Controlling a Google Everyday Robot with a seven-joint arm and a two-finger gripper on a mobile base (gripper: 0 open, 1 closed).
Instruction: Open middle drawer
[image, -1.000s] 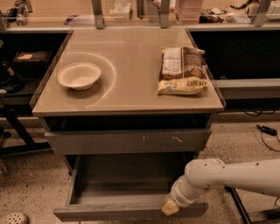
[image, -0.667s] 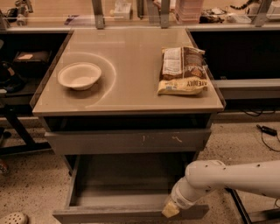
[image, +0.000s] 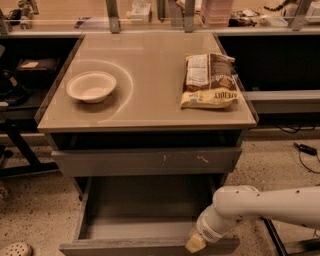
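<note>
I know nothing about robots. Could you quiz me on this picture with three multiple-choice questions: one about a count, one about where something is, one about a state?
1. How many bowls stand on the tabletop?
A. one
B. two
C. three

2. Where is the gripper?
A. in the bowl
B. at the middle drawer's front panel
C. on the tabletop

3. The middle drawer is:
A. shut
B. pulled out
C. lying on the floor

Answers:
1 A, a single white bowl shows.
2 B, the arm's tip is at that panel.
3 B, its grey tray is exposed.
</note>
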